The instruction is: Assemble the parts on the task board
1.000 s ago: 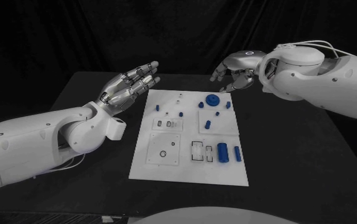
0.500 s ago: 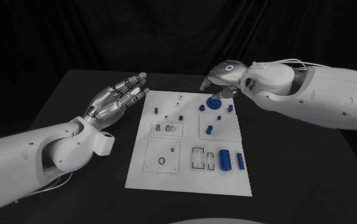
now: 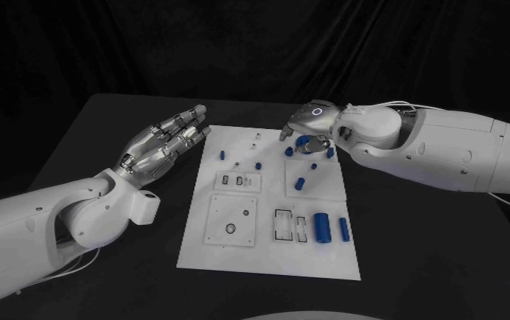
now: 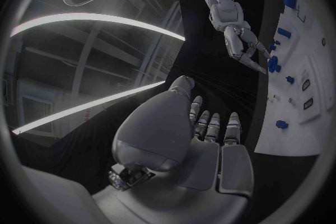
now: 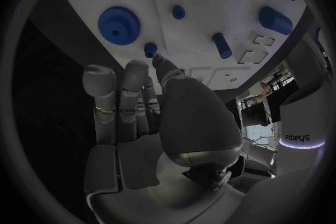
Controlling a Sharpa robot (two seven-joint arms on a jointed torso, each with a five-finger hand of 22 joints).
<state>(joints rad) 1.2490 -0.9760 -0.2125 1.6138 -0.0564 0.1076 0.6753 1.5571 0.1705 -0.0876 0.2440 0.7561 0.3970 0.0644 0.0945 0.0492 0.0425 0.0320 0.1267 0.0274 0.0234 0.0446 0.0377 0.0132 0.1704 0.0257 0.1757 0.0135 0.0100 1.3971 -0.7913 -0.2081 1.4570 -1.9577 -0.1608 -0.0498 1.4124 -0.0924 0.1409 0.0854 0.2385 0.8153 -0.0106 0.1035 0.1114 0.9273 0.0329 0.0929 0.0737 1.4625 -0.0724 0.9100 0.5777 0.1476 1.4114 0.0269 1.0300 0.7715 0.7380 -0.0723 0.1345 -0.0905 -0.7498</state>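
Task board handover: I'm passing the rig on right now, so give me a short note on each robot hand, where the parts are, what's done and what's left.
Left robot hand: open, fingers spread, raised off the board's left side, holding nothing.
Right robot hand: over the far end of the task board, above the blue gear; nothing visibly held, and contact with the gear cannot be confirmed.
Parts: the gear and small blue pegs sit at the far end; a large blue cylinder and a slimmer one lie near the front right beside rectangular slots.
Done: no finished assembly visible.
Left: pick up and seat the loose parts, probably the gear first.
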